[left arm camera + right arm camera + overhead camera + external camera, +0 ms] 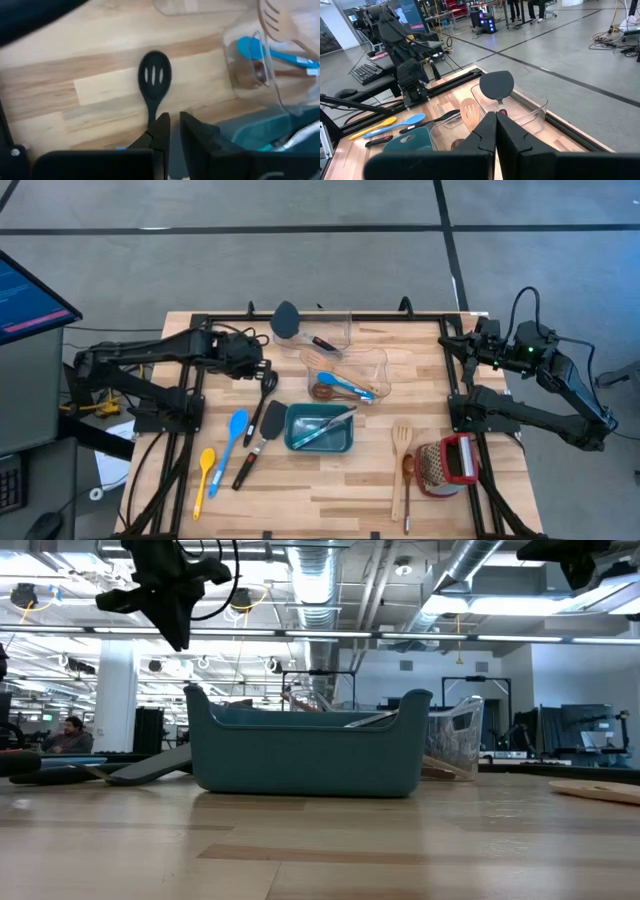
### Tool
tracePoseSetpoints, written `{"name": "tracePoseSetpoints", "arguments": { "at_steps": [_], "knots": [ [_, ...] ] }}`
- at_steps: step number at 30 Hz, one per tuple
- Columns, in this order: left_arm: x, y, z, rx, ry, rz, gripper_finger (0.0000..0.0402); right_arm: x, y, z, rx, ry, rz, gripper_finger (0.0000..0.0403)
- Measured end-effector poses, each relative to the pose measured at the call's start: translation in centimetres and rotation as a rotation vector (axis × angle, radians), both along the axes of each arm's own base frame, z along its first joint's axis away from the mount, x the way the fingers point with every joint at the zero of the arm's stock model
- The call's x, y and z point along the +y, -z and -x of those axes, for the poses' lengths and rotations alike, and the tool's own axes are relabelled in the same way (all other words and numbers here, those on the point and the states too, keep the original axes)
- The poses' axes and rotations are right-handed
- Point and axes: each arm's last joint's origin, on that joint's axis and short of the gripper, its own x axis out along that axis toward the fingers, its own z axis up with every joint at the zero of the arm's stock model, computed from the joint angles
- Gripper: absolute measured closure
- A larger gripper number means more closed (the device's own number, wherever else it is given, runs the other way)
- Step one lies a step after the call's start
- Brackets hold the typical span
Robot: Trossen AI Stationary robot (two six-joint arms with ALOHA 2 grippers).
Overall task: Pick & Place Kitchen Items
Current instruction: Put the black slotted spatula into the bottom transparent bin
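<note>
Slotted black spoon (266, 392): flat on the worktop (330, 490), long axis running from the far edge toward the near, head at the far end, just beside the teal tray (319, 442). Blue spoon (233, 436) and yellow spoon (203, 473): nearby, lying roughly parallel, heads also toward the far edge. Left end effector (263, 364): raised over the black spoon's head, fingers nearly together, grasping nothing. Right end effector (455, 343): at the far right corner, fingers pressed together, empty.

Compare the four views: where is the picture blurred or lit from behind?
Low view: bright ceiling lights leave the teal bin dim, near tabletop soft. Left wrist view: black slotted spoon slightly smeared. High view: evenly lit. Right wrist view: clear.
</note>
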Motion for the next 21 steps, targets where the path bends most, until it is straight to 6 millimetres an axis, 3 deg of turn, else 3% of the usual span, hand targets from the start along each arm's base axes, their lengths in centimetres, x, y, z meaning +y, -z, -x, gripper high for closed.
{"name": "tracePoseSetpoints", "arguments": {
  "at_steps": [8,15,21],
  "knots": [
    [0.3,0.9,-0.4,0.054,0.044,-0.018,0.037,0.0,0.0,0.0,0.001,0.0,-0.001,0.0403],
    [0.2,6.3,-0.6,0.216,0.045,0.075,0.0322,0.0,0.1,0.0,0.008,0.0,-0.004,0.0403],
    [0.0,9.6,-1.5,0.229,0.044,0.186,0.0271,-0.1,0.1,0.1,0.012,0.036,0.004,0.0403]
  ]
}}
